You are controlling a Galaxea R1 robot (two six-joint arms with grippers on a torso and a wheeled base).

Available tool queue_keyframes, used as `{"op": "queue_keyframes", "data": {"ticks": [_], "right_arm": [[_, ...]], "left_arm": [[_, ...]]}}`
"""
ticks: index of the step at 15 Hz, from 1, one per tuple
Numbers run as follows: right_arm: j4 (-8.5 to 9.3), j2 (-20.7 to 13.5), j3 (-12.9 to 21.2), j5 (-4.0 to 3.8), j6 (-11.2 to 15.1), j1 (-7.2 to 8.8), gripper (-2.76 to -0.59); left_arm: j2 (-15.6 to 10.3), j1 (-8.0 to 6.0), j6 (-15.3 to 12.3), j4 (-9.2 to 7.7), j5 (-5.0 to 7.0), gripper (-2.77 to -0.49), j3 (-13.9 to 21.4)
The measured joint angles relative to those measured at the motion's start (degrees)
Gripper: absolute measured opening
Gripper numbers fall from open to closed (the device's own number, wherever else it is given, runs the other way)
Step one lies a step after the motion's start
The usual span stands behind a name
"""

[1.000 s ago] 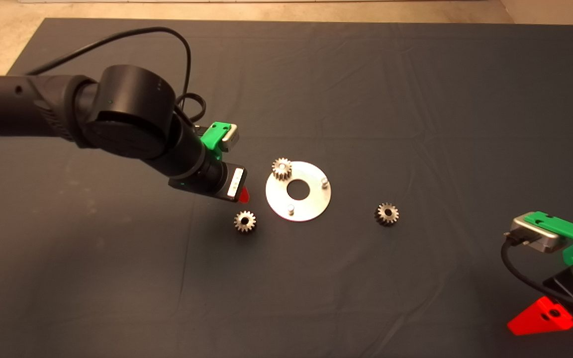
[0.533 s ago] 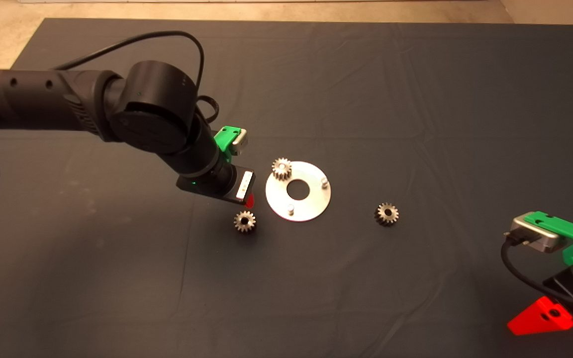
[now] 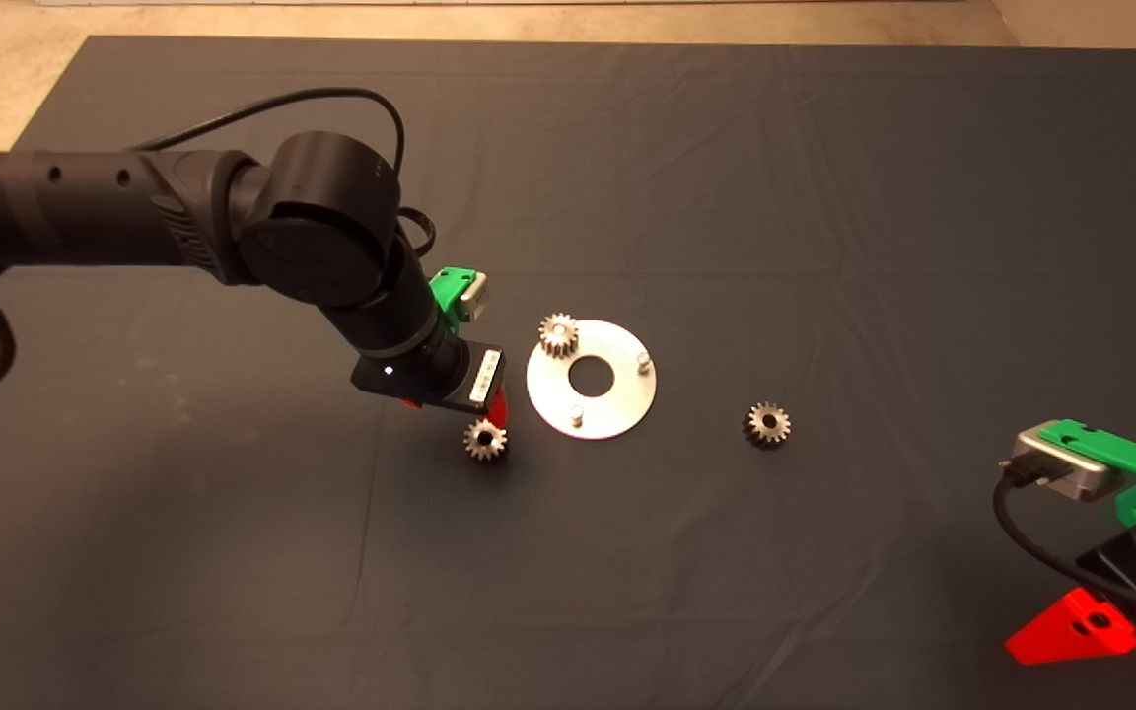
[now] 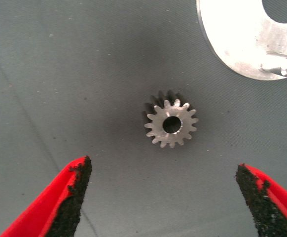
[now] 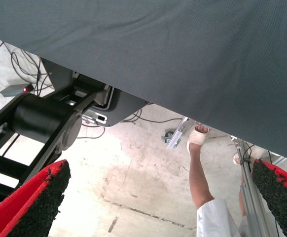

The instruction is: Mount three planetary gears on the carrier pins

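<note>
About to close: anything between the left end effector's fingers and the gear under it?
No. In the left wrist view only bare mat separates the open left end effector from the gear.

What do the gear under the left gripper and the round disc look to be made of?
The gear looks like metal: silvery-grey face, crisp cut teeth, darker sides, dull sheen. The disc looks like polished metal, perhaps aluminium or steel: its flat face glares bright white. The open left gripper hangs over the gear; its fingers look like red plastic with rough black pads.
</note>
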Motion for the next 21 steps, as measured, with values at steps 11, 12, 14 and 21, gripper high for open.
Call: {"op": "queue_keyframes", "data": {"ticks": [11, 12, 14, 21], "right_arm": [[-0.02, 0.0, 0.0, 0.02, 0.0, 0.02, -0.61], [-0.02, 0.0, 0.0, 0.02, 0.0, 0.0, -0.61], [-0.01, 0.0, 0.0, 0.02, 0.0, 0.02, -0.61], [-0.02, 0.0, 0.0, 0.02, 0.0, 0.02, -0.61]], "left_arm": [[3.1, 7.73, 2.5, -0.05, -0.05, -1.09, -2.7], [3.1, 8.28, 2.6, 0.0, -0.02, -1.09, -3.0], [3.3, 8.41, 2.7, 0.0, -0.09, -1.09, -3.0], [6.2, 8.39, 6.4, 0.09, 0.02, -1.09, -7.4]]}}
